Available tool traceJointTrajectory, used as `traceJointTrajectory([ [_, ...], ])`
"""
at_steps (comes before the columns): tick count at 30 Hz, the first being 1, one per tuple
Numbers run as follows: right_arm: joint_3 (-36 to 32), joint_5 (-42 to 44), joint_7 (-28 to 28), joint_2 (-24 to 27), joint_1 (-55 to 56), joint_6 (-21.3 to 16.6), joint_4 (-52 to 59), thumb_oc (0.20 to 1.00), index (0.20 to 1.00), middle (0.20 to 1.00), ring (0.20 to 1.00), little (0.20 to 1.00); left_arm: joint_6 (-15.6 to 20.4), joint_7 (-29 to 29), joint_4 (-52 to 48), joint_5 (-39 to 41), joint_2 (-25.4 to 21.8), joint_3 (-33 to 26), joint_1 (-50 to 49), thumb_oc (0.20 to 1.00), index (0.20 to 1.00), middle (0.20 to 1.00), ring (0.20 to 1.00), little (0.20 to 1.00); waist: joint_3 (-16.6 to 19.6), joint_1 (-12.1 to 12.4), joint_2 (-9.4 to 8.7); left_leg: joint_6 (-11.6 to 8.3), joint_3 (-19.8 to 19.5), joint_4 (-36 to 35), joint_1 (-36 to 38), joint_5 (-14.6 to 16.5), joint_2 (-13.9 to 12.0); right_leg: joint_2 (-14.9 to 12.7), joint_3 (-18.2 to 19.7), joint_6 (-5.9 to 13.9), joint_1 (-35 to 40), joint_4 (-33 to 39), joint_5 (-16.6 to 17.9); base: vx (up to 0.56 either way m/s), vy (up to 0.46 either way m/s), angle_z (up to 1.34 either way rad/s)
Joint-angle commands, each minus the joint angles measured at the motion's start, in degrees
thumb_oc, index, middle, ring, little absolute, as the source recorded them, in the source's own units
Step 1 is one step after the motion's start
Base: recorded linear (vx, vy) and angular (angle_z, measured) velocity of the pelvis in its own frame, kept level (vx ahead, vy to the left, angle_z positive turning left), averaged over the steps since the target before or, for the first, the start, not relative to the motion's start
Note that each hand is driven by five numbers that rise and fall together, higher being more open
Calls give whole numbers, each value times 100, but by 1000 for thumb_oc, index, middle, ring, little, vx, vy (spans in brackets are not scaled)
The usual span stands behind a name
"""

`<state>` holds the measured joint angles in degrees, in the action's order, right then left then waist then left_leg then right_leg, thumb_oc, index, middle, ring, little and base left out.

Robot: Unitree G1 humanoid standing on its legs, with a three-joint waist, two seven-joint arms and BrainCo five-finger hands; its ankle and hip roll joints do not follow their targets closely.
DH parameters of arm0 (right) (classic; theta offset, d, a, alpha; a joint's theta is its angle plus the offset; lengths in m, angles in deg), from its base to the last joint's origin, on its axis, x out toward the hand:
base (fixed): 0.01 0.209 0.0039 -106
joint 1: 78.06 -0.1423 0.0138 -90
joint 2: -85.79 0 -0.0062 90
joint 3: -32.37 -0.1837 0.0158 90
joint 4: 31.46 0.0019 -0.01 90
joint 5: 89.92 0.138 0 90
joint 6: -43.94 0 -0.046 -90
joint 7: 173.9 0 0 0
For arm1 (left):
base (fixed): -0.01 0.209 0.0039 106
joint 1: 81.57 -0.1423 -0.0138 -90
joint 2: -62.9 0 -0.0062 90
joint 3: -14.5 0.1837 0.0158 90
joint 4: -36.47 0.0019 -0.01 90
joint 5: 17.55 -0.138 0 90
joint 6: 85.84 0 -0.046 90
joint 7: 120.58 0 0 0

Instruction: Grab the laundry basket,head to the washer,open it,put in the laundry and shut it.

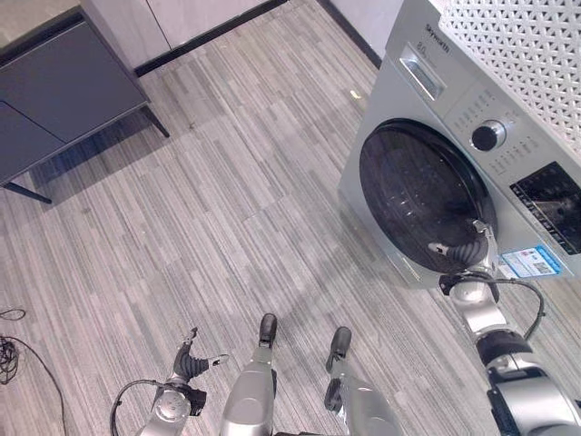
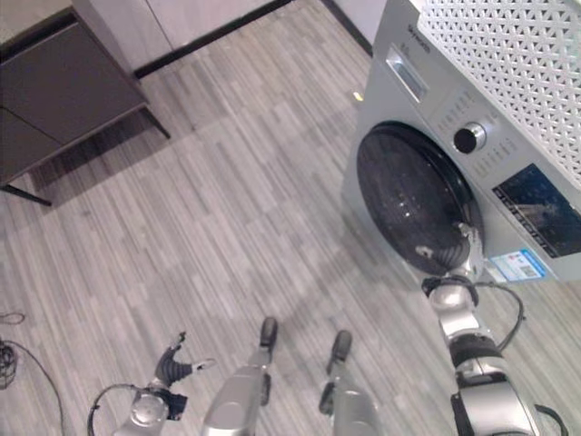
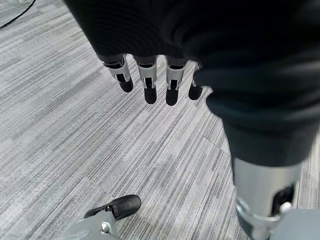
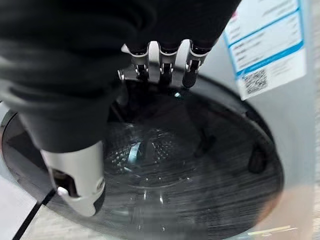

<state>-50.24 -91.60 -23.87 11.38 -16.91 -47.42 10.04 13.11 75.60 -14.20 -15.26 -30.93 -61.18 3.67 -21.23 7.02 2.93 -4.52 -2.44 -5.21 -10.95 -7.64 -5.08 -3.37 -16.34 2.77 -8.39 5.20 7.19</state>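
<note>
R hand is reaching to the washer door, at its lower rim; fingers are at the rim, can't tell whether they're gripping it. Door is sitting closed. L hand is hanging low over the floor, fingers relaxed, holding nothing. White perforated basket is resting on top of the washer. Dark cabinet is standing far L.

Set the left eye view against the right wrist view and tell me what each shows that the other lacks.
Left eye view alone: the left hand hanging low over the striped floor, a dark cabinet, the washer's control knob. Right wrist view alone: the drum's inside through the glass. Both: the right hand at the rim of the closed washer door, beside the blue-edged label.
</note>
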Motion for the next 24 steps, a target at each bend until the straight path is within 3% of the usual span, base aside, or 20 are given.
traceJointTrajectory([
  [1, 257, 254, 114, 169, -184, -227, 291, 1000, 1000, 1000, 1000, 1000, 292, 208, -172, 452, -255, 112, 124, 1000, 1000, 1000, 1000, 1000, 129, 205, -348, 37, -87, 27, -425, 389, -186, -1055, 126, 593, 2, -20, -505, 20, 5, 12],
  [6, 260, 558, 111, 17, -330, -328, 314, 1000, 1000, 1000, 1000, 1000, 317, 247, -277, 605, -237, 143, 207, 1000, 1000, 1000, 1000, 1000, 101, 244, -299, 32, -159, 21, -564, 356, -134, -1067, 117, 582, -86, -20, -503, 10, 1, 4],
  [10, 483, 957, 333, -433, -392, -494, 414, 1000, 1000, 1000, 1000, 1000, 322, 278, -471, 619, -231, 180, 340, 1000, 1000, 1000, 1000, 1000, 9, 289, -252, 18, -166, 21, -639, 333, -107, -1069, 126, 574, -159, -20, -493, -8, -3, 8],
  [11, 659, 1203, 488, -862, -396, -600, 476, 1000, 1000, 1000, 1000, 1000, 315, 285, -456, 617, -208, 206, 420, 1000, 1000, 1000, 1000, 1000, -33, 307, -227, 10, -152, 21, -642, 339, -114, -1060, 153, 568, -175, -20, -496, 0, 0, 0],
  [12, 659, 1204, 488, -863, -399, -600, 476, 1000, 1000, 1000, 1000, 1000, 315, 285, -455, 617, -209, 205, 423, 1000, 1000, 1000, 1000, 1000, -16, 300, -234, 15, -158, 21, -673, 321, -104, -1069, 148, 571, -202, -20, -483, -23, -3, -3],
  [13, 792, 1691, 698, -1415, -347, -728, 487, 1000, 1000, 1000, 1000, 1000, 285, 327, -382, 615, -177, 211, 517, 1000, 1000, 1000, 1000, 1000, -51, 315, -225, 9, -128, 21, -648, 337, -120, -1053, 182, 560, -197, -20, -490, -25, -2, -4],
  [16, 1213, 2281, 1073, -2196, -176, -902, 561, 1000, 1000, 1000, 1000, 1000, 224, 361, -267, 610, -96, 242, 569, 1000, 1000, 1000, 1000, 1000, -53, 328, -232, 10, -106, 21, -618, 336, -141, -1037, 233, 551, -189, -20, -503, -29, 9, -16],
  [17, 1214, 2281, 1073, -2196, -177, -902, 560, 1000, 1000, 1000, 1000, 1000, 224, 360, -267, 610, -97, 241, 570, 1000, 1000, 1000, 1000, 1000, -37, 321, -237, 15, -112, 21, -644, 322, -133, -1044, 229, 553, -212, -20, -493, -27, 13, -19],
  [18, 1444, 2765, 1377, -2604, -93, -933, 501, 1000, 1000, 1000, 1000, 1000, 195, 369, -202, 656, -33, 256, 538, 1000, 1000, 1000, 1000, 1000, -39, 357, -225, 16, -101, 21, -578, 347, -144, -1028, 262, 547, -171, -20, -507, -27, 6, -17],
  [20, 1701, 3311, 1689, -2963, -52, -981, 417, 1000, 1000, 1000, 1000, 1000, 170, 370, -112, 672, 6, 297, 549, 1000, 1000, 1000, 1000, 1000, -15, 416, -229, 8, -103, 21, -536, 351, -158, -1023, 254, 544, -132, -20, -514, -22, -8, -11],
  [22, 1822, 3479, 1791, -3082, -30, -996, 386, 1000, 1000, 1000, 1000, 1000, 175, 363, -69, 700, 24, 308, 555, 1000, 1000, 1000, 1000, 1000, -3, 443, -227, 4, -106, 21, -514, 353, -164, -1021, 242, 542, -111, -20, -524, -18, -16, -8],
  [24, 2476, 3507, 2056, -3343, 58, -899, 359, 1000, 1000, 1000, 1000, 1000, 181, 333, -31, 732, -1, 403, 492, 1000, 1000, 1000, 1000, 1000, 89, 562, -238, -17, -144, 28, -407, 368, -199, -1019, 166, 531, 37, -20, -570, -12, -39, -1],
])
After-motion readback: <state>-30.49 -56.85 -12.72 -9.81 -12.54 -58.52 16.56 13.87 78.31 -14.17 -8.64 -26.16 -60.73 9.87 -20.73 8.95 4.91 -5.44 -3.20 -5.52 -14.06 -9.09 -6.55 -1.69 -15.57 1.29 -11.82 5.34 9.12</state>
